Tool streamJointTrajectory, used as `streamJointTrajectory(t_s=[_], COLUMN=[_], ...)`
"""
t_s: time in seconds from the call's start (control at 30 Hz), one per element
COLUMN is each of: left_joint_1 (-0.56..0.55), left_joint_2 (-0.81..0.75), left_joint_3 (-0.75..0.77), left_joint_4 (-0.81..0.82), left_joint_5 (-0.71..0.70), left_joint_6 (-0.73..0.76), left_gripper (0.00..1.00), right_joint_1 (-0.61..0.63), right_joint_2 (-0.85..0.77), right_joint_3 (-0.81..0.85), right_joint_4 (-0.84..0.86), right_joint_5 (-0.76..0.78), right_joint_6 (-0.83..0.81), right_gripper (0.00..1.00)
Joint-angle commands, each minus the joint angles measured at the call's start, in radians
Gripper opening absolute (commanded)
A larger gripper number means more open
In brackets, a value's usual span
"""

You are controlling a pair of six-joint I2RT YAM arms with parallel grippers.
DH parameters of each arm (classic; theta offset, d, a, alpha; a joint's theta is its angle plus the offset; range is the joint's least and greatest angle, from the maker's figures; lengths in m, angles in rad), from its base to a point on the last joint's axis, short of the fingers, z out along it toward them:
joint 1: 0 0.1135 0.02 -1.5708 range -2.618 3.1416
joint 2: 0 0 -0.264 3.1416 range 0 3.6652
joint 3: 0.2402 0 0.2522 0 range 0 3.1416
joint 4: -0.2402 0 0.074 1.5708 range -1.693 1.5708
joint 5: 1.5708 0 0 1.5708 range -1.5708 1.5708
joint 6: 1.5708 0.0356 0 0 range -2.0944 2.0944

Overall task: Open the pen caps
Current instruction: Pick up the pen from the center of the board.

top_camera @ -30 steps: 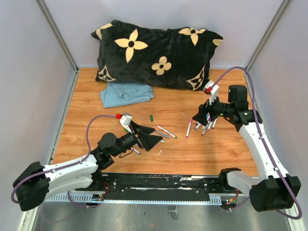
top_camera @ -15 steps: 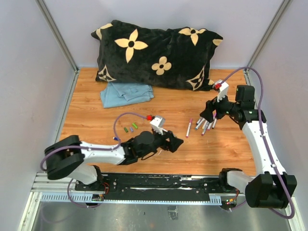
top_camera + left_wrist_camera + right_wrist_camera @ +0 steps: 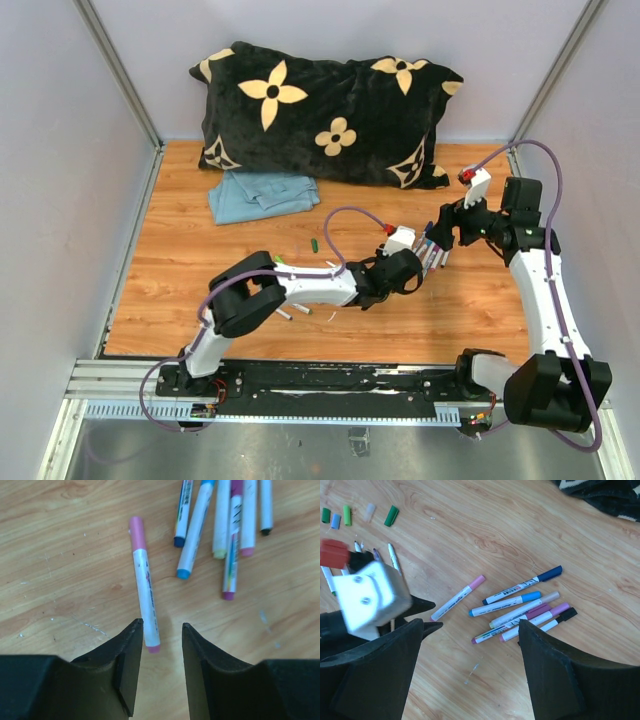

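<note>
A white pen with a pink pen cap (image 3: 136, 530) lies alone on the wood, also seen in the right wrist view as the pink-capped pen (image 3: 457, 597). My left gripper (image 3: 162, 625) (image 3: 414, 270) is down at its uncapped end. The fingers stand partly open on either side of that end, not touching it. To its right lies a bunch of capped pens (image 3: 525, 607) with dark blue, blue, purple, pink and black caps. My right gripper (image 3: 471, 625) (image 3: 441, 233) hovers wide open above them, holding nothing. Several loose caps (image 3: 347, 515), green, blue and pale, lie far left.
A black pillow with cream flowers (image 3: 320, 110) fills the back of the table, with a folded blue cloth (image 3: 262, 193) in front of it. Uncapped pens (image 3: 292, 312) lie near the left arm's elbow. Grey walls close in on both sides.
My left arm has swung far to the right across the table to the pink-capped pen, and its jaws have narrowed. My right gripper has drawn back a little towards the right wall.
</note>
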Motion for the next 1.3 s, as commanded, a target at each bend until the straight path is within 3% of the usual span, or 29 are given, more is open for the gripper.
streamJointTrajectory(t_s=[0.0, 0.3, 0.57, 0.8, 0.97, 1.27], left_joint_1=[0.018, 0.036, 0.050, 0.057, 0.068, 0.069], left_joint_2=[0.085, 0.167, 0.178, 0.164, 0.130, -0.022], left_joint_3=[0.109, 0.200, 0.188, 0.152, 0.101, -0.028], left_joint_4=[-0.162, -0.208, -0.206, -0.205, -0.184, -0.060], left_joint_5=[-0.018, -0.012, 0.037, 0.062, 0.074, 0.048], left_joint_6=[0.052, 0.060, 0.050, 0.036, 0.015, -0.007], left_gripper=[0.41, 0.37, 0.29, 0.28, 0.08, 0.00], right_joint_1=[-0.030, -0.035, -0.035, -0.035, -0.035, -0.035], right_joint_2=[-0.012, -0.019, -0.009, -0.002, -0.001, -0.009], right_joint_3=[0.015, 0.018, 0.014, 0.005, -0.004, -0.028], right_joint_4=[0.002, -0.001, 0.000, 0.010, 0.027, 0.061], right_joint_5=[-0.016, -0.036, -0.107, -0.154, -0.204, -0.259], right_joint_6=[0.020, 0.022, 0.046, 0.068, 0.089, 0.121], right_gripper=[0.78, 0.78, 0.78, 0.78, 0.78, 0.78])
